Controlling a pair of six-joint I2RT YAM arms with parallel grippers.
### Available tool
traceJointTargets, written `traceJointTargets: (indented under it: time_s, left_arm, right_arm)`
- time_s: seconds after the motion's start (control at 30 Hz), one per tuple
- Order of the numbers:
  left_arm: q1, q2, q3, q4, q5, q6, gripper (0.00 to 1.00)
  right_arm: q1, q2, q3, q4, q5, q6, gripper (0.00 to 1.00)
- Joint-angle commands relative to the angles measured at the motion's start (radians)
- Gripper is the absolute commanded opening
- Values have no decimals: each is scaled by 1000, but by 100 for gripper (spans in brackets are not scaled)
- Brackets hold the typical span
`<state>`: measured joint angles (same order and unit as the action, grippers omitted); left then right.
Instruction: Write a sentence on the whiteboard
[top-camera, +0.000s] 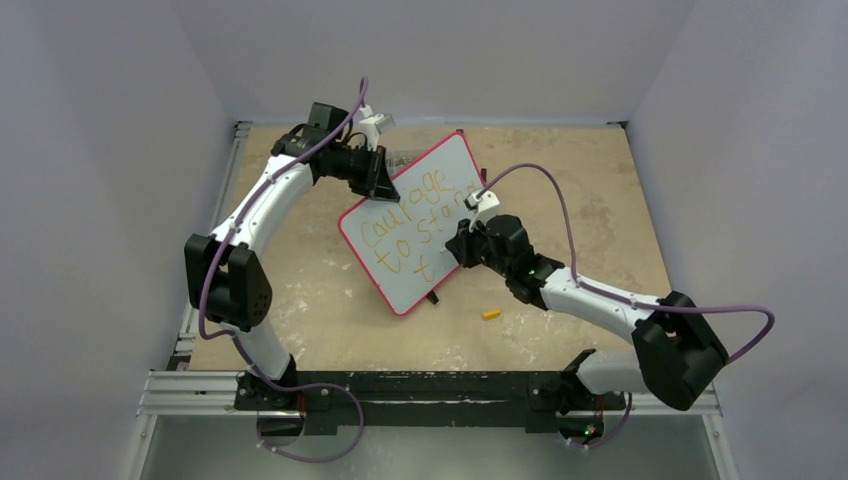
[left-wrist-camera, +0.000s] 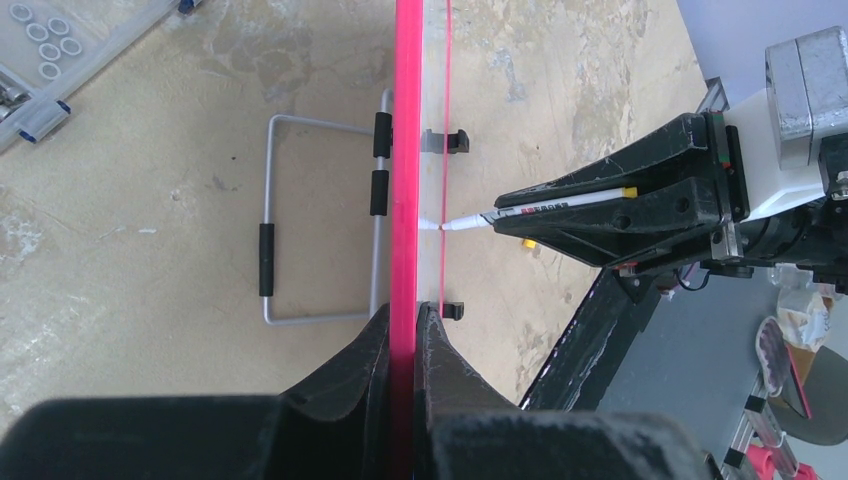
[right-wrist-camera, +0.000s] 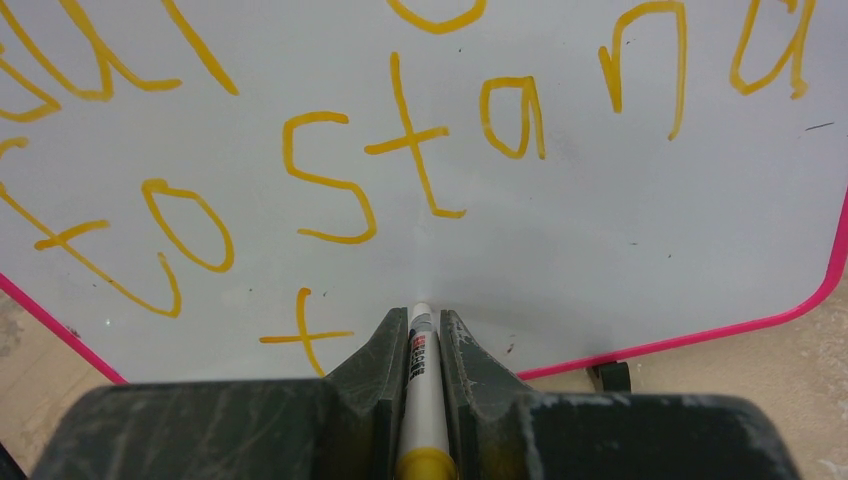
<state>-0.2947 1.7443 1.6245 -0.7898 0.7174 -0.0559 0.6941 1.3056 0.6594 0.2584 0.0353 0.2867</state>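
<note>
While our left gripper (left-wrist-camera: 406, 318) pinches the pink rim of the whiteboard (top-camera: 447, 160) between closed jaws, we clamp a white marker (right-wrist-camera: 423, 385) in our right gripper (right-wrist-camera: 423, 322), its tip touching the board's face just beside the lone "t" under the orange sentence (right-wrist-camera: 330, 190).
</note>
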Motion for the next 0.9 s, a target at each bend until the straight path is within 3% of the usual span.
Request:
traceJointTargets:
  time_s: [0.0,0.5,0.87]
  left_arm:
    - [-10,1,-22,-61,-132,90,0]
    - [-10,8,-20,-61,-133,91,0]
    - [-11,8,-22,-63,-135,91,0]
  right_arm:
    - [-2,25,42,62,-32,-18,0]
    - [-1,26,-31,99,-155,-4,0]
    - [-1,38,-49,79,-135,-8,0]
